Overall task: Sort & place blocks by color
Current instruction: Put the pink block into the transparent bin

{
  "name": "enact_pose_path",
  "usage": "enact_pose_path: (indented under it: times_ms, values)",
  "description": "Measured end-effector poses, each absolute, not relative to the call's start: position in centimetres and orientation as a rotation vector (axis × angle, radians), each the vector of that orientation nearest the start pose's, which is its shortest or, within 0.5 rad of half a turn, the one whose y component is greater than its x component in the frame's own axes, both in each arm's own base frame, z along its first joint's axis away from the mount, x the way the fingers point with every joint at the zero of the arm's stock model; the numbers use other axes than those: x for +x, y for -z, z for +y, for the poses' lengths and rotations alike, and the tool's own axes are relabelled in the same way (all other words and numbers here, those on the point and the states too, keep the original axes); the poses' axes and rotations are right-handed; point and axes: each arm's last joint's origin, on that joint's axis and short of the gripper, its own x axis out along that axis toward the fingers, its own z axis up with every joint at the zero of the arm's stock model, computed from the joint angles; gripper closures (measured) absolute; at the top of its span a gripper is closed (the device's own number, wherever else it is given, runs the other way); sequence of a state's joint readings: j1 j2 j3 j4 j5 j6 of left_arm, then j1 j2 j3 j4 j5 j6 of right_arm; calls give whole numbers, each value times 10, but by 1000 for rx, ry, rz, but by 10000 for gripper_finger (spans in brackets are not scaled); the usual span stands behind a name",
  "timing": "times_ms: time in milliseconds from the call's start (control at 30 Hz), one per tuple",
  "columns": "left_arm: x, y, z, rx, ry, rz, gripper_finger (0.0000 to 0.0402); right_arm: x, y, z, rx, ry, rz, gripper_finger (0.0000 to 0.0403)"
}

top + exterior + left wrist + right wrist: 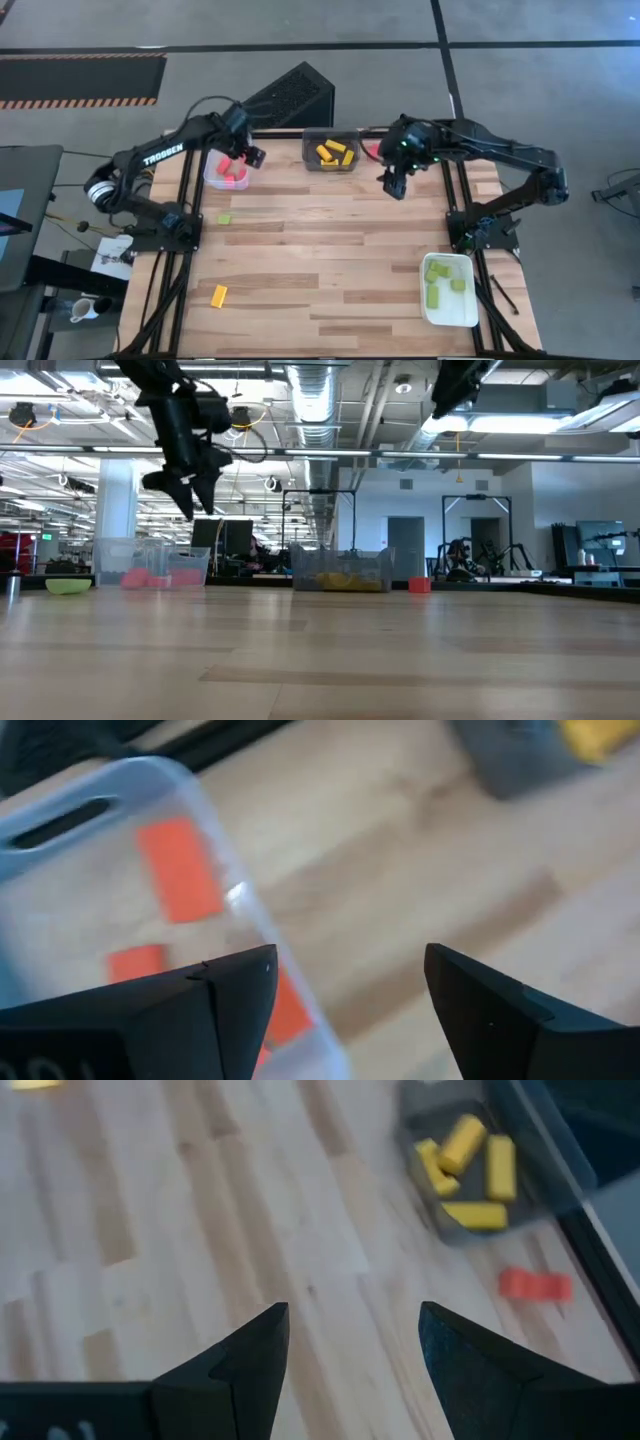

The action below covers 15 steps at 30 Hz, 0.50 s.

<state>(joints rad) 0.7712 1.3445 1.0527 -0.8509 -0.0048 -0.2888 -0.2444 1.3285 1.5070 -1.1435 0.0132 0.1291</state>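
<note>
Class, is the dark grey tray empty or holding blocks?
Holding blocks: the dark grey tray contains several yellow blocks, confirmed in the right wrist view.

Legible marking: the brand name "TROSSEN", in white capital letters, printed along the dark upper link of the left arm (163, 153), seen in the high view. No other text, number, label or sign is readable in any view.

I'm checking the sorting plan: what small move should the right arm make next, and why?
Probably lower the right tool, open and empty, toward the loose red block on the table beside the dark grey tray of yellow blocks. That block sits unsorted, closest to this arm.
</note>
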Motion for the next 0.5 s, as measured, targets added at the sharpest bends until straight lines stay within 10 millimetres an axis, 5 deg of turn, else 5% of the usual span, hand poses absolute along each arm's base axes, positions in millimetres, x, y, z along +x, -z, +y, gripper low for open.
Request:
enact_pose_path:
  times_ms: [500]
  values:
    - [200,-301,100,-642,-723,780,168,234,-320,-172,662,767,953,158]
